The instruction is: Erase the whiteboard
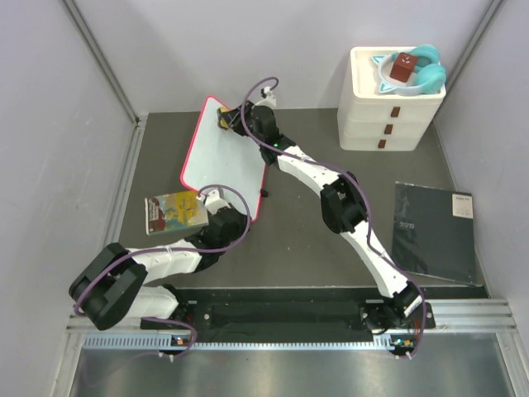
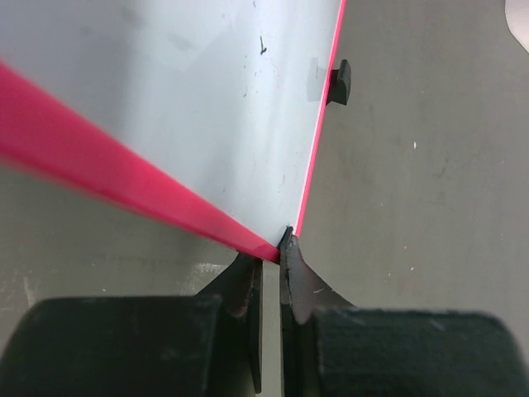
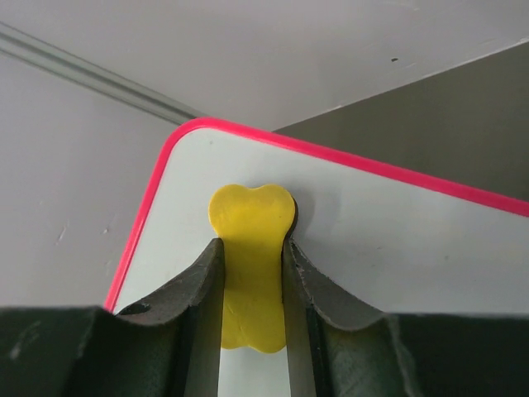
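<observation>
**Step in hand:** wiping, and by my reading a late stage of it. The whiteboard (image 1: pixel 219 165) is tilted up left of centre, with its far corner raised close to the back wall. From above, its face reads blank. The left wrist view shows one small dark mark (image 2: pixel 263 45) and faint grey smudging near the edge that carries a black clip (image 2: pixel 338 81).

**Right claw** (image 3: pixel 252 248): narrow, clamped on a yellow pad (image 3: pixel 250 213) with a lobed end, which I take for the eraser. The pad sits at the board's far rounded corner, on or just above the white face. The wrist view cannot confirm contact.

**Left claw** (image 2: pixel 281 248): almost closed, fingertips pinching the pink frame at the board's near corner, so it acts as your hold-down.

**Next move (a judgement):** hold the left pinch firm and draw the pad toward you along the clip-side edge, pressing flat, to cover that mark and the smudges. Watch the clip. Catching the pad on it could twist the pad in the claw or drag the board against the pinch.
</observation>
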Controlling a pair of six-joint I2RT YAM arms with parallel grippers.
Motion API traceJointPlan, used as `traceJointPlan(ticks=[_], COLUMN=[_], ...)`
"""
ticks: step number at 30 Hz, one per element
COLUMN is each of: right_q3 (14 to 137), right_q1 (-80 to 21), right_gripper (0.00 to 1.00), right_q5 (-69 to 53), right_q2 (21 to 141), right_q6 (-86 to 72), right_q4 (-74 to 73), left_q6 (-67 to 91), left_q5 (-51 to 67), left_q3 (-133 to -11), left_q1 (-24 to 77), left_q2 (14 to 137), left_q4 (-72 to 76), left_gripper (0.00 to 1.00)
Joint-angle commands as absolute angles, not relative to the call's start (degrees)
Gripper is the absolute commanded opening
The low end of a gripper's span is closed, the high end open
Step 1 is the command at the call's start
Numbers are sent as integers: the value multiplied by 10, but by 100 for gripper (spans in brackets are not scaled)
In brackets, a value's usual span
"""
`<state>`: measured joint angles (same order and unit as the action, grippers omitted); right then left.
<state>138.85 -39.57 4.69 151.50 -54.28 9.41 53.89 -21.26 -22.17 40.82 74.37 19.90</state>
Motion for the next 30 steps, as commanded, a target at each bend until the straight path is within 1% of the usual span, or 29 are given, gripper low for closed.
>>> traceJointPlan(ticks=[1, 5, 10, 15, 18, 19, 22, 25, 30], right_q3=[1392, 1394, 1393, 1393, 1397, 1400, 1412, 1406, 1375], right_q1=[-379, -388, -419, -438, -445, -445, -446, -445, -433], right_gripper=[0, 0, 0, 0, 0, 0, 0, 0, 0], right_q5=[16, -29, -64, -102, -148, -190, -225, -223, -207], right_q2=[1548, 1535, 1501, 1481, 1479, 1480, 1481, 1473, 1469], right_q6=[-571, -550, -478, -451, -434, -422, -408, -386, -408], right_q4=[69, 75, 51, 27, 26, 25, 2, -47, -13], left_q6=[416, 415, 413, 414, 413, 412, 411, 412, 411], left_q5=[-88, -88, -89, -90, -91, -92, -93, -95, -98], left_q3=[-207, -207, -209, -210, -211, -211, -212, -213, -216], left_q1=[453, 454, 457, 460, 461, 461, 464, 466, 470], left_q2=[765, 765, 770, 773, 773, 773, 773, 774, 775], left_q4=[24, 25, 25, 25, 25, 25, 25, 25, 21], left_gripper=[0, 0, 0, 0, 0, 0, 0, 0, 0])
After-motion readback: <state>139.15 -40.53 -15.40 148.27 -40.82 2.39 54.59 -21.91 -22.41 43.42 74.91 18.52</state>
